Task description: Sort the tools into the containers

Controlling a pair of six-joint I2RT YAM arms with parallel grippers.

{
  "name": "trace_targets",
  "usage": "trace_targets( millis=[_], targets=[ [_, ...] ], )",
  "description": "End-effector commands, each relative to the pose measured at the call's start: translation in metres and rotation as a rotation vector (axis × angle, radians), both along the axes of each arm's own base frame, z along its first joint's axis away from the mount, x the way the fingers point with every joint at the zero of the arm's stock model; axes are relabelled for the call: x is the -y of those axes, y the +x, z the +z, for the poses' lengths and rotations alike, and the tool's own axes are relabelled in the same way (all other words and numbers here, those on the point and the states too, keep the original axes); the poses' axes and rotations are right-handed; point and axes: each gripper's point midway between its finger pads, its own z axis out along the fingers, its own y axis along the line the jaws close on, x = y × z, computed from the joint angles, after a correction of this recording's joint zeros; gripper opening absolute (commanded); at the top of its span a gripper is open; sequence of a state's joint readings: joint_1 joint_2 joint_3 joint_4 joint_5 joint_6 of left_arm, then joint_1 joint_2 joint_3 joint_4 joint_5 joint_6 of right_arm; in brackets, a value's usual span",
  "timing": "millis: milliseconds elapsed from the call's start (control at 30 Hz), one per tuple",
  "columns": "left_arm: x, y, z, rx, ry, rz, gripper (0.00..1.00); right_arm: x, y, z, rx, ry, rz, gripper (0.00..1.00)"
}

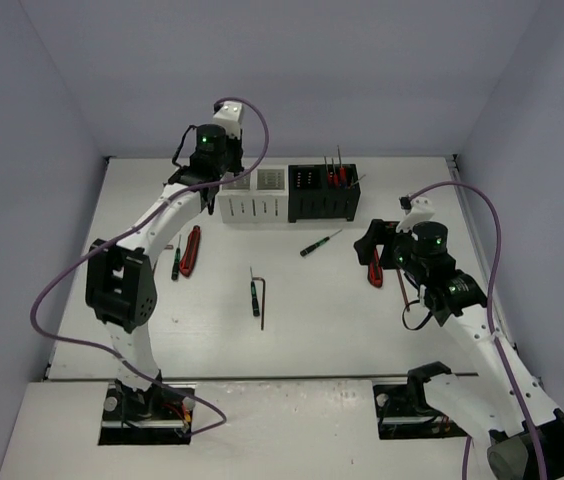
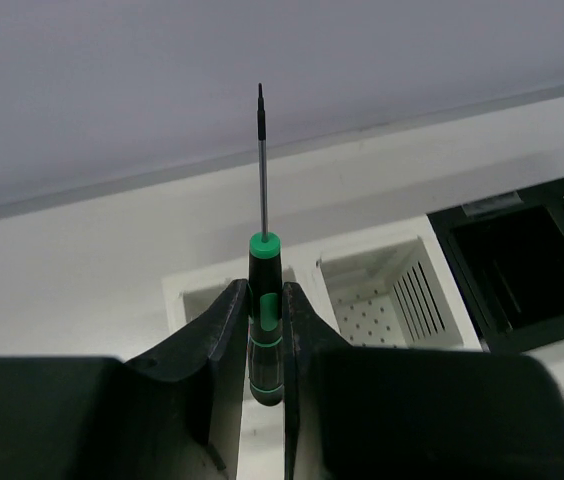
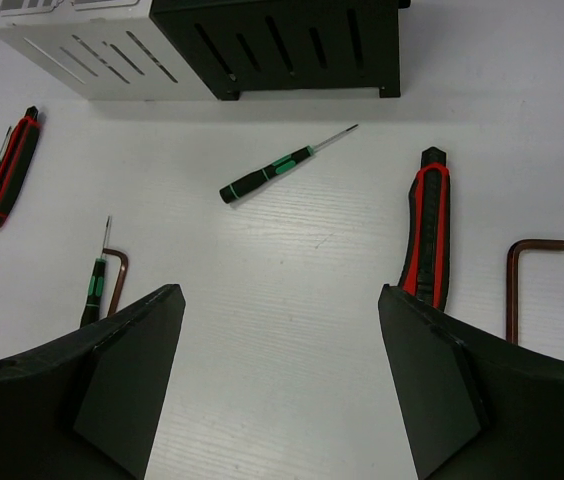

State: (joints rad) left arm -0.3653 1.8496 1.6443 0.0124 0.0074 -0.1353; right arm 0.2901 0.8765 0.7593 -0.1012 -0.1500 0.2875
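Observation:
My left gripper point(image 2: 263, 295) is shut on a green-and-black-handled screwdriver point(image 2: 263, 330), shaft pointing away, held above the left compartment of the white box point(image 2: 372, 262). In the top view that gripper point(image 1: 217, 178) is over the white box point(image 1: 252, 205), next to the black box point(image 1: 322, 205). My right gripper point(image 3: 277, 300) is open and empty above the table. A red-and-black-handled tool point(image 3: 429, 228) lies by its right finger, and a green screwdriver point(image 3: 267, 178) lies ahead of it. A hex key point(image 3: 522, 280) lies at the right.
Red-handled screwdrivers point(image 1: 335, 175) stand in the black box. A red utility knife point(image 1: 191, 250) and a green screwdriver point(image 1: 176, 258) lie at the left. A hex key and a small screwdriver point(image 1: 259, 295) lie mid-table. Purple cables loop over both arms.

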Motion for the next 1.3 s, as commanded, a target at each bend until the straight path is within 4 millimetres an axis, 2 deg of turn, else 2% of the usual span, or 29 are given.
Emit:
trace_targets(
  millis=[0, 200, 233, 367, 500, 533, 667, 700, 767, 900, 1000, 1067, 1100, 1133, 1200, 1267],
  targets=[
    [0.008, 0.023, 0.093, 0.293, -0.044, -0.014, 0.0, -0.007, -0.001, 0.029, 0.077, 0.03, 0.032, 0.76],
    [0.009, 0.039, 0.048, 0.24, -0.031, 0.016, 0.0, -0.005, -0.011, 0.025, 0.057, 0.019, 0.042, 0.77],
    [0.009, 0.039, 0.036, 0.219, -0.027, 0.017, 0.0, -0.004, -0.013, 0.025, 0.058, 0.018, 0.042, 0.77],
    [0.008, 0.037, 0.009, 0.201, -0.053, 0.03, 0.03, -0.002, -0.016, 0.024, 0.054, 0.009, 0.043, 0.77],
    [0.005, 0.034, 0.002, 0.187, -0.063, 0.04, 0.21, -0.003, -0.018, 0.022, 0.048, 0.001, 0.052, 0.77],
    [0.005, 0.033, 0.004, 0.192, -0.062, 0.041, 0.24, -0.002, -0.018, 0.022, 0.049, 0.001, 0.051, 0.77],
    [-0.004, 0.025, 0.015, 0.205, -0.066, 0.072, 0.53, -0.002, -0.019, 0.022, 0.048, 0.0, 0.053, 0.78],
    [-0.007, 0.022, 0.02, 0.211, -0.072, 0.085, 0.56, -0.003, -0.019, 0.022, 0.048, -0.001, 0.055, 0.78],
    [-0.015, 0.008, 0.045, 0.244, -0.101, 0.11, 0.59, -0.003, -0.019, 0.023, 0.048, 0.0, 0.057, 0.78],
    [-0.022, -0.028, 0.061, 0.174, -0.156, 0.186, 0.61, -0.003, -0.02, 0.026, 0.057, -0.002, 0.058, 0.79],
    [-0.019, -0.075, 0.055, 0.018, -0.087, 0.214, 0.61, -0.002, -0.02, 0.029, 0.061, -0.003, 0.058, 0.79],
    [0.003, -0.107, 0.054, -0.056, -0.075, 0.199, 0.61, -0.003, -0.019, 0.027, 0.053, -0.005, 0.059, 0.79],
    [0.005, -0.117, 0.052, -0.085, -0.098, 0.219, 0.61, -0.003, -0.019, 0.027, 0.052, -0.003, 0.063, 0.79],
    [0.006, -0.132, 0.041, -0.149, -0.091, 0.231, 0.61, -0.004, -0.019, 0.027, 0.05, -0.002, 0.066, 0.79],
    [0.017, -0.169, 0.013, -0.304, -0.101, 0.236, 0.61, -0.005, -0.02, 0.026, 0.041, 0.001, 0.072, 0.79],
    [0.019, -0.198, -0.017, -0.444, -0.096, 0.245, 0.61, -0.007, -0.021, 0.025, 0.036, 0.005, 0.078, 0.8]
  ],
)
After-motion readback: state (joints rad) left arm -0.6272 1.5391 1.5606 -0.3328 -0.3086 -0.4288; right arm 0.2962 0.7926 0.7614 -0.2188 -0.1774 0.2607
